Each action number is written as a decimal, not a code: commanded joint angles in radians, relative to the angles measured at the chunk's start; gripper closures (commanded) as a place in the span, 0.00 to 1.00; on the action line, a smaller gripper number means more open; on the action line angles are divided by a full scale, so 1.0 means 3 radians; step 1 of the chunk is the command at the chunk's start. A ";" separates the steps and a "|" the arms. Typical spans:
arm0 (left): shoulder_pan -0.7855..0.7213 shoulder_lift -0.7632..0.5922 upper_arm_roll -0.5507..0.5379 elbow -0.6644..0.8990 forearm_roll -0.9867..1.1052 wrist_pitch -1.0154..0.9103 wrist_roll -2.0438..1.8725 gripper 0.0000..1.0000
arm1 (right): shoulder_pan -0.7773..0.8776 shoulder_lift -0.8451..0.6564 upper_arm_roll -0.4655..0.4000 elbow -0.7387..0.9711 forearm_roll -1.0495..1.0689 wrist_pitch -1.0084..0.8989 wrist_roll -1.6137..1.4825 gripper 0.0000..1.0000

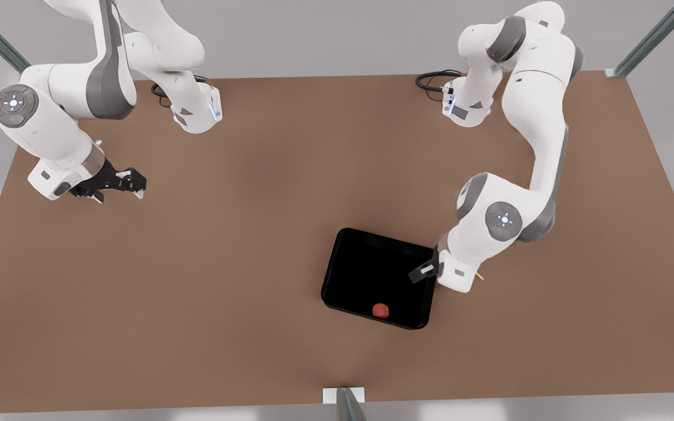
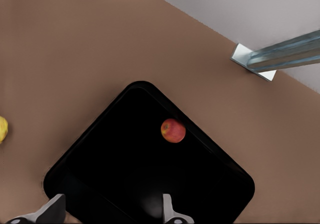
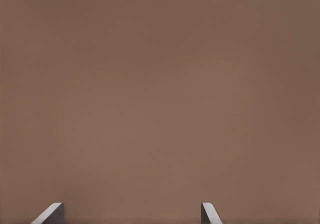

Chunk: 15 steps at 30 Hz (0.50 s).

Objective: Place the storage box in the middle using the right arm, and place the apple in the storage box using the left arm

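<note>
Left claw (image 1: 424, 271) open over storage box (image 1: 360, 257), apple (image 1: 380, 310) inside

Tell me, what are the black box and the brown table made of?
The storage box looks like smooth, shiny plastic: it is glossy black with rounded corners, and faint highlights show on its floor in the left wrist view. It could also be lacquered metal. The table looks like matte brown board or laminate: flat, even colour, no shine and no wood grain, so wood stays a guess.

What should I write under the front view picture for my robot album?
An apple sits inside the storage box; the left gripper hangs open above it.
</note>
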 commanded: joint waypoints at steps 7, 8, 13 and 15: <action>0.0321 -0.1597 0.0799 -0.0714 -0.0289 -0.1122 0.2178 0.00 | 0.0005 -0.0002 0.0000 -0.0005 0.0005 -0.0002 0.0000 0.00; 0.0321 -0.1602 0.0799 -0.0709 -0.0289 -0.1127 0.2173 0.00 | 0.0005 -0.0002 0.0000 -0.0005 0.0005 -0.0002 0.0000 0.00; 0.0296 -0.1122 0.0804 -0.0397 -0.0371 -0.1087 0.2179 0.00 | 0.0005 0.0003 0.0000 -0.0005 0.0005 -0.0007 0.0000 0.00; 0.0291 -0.1178 0.0794 -0.0464 -0.0366 -0.1066 0.2168 0.00 | 0.0005 0.0003 0.0000 -0.0005 0.0005 -0.0007 0.0000 0.00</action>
